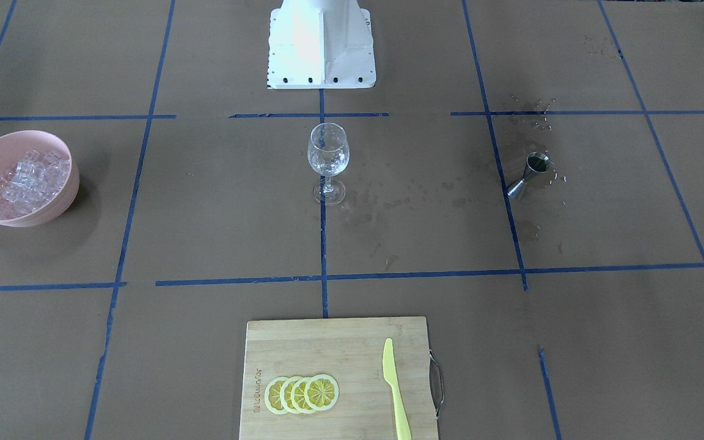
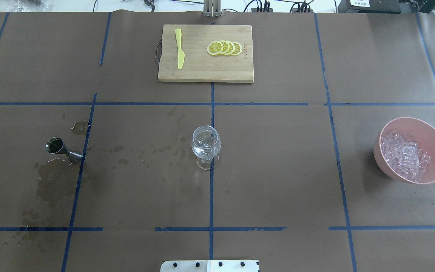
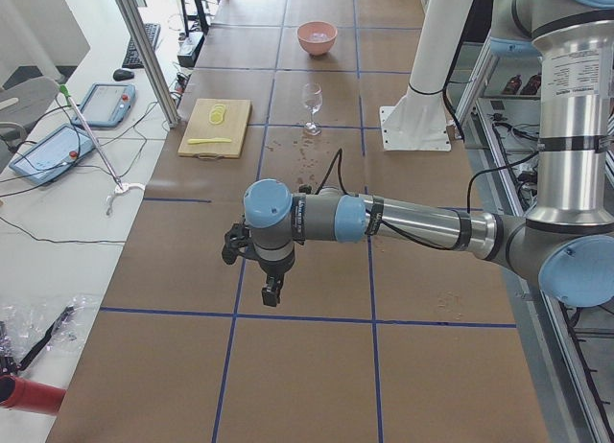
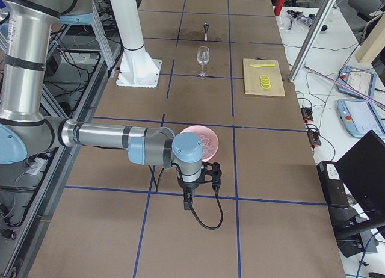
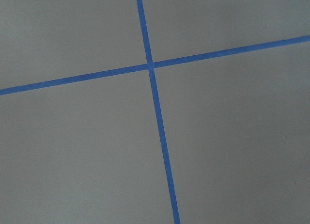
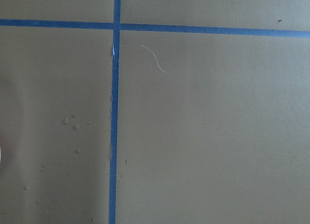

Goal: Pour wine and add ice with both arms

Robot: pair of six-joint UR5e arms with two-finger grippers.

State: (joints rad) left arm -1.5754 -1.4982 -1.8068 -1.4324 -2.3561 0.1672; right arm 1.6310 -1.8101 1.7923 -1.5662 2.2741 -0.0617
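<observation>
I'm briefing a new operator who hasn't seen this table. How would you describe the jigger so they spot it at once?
Start at the wine glass in the table's middle and follow the splash marks toward the robot's left side. At the blue tape line stands the jigger, beside a dark wet patch. It alone is dark steel, small and hourglass-shaped.

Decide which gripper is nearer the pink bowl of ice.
Right. The right gripper hangs close beside the pink bowl; the left gripper hangs at the table's opposite end, far from it.
</observation>
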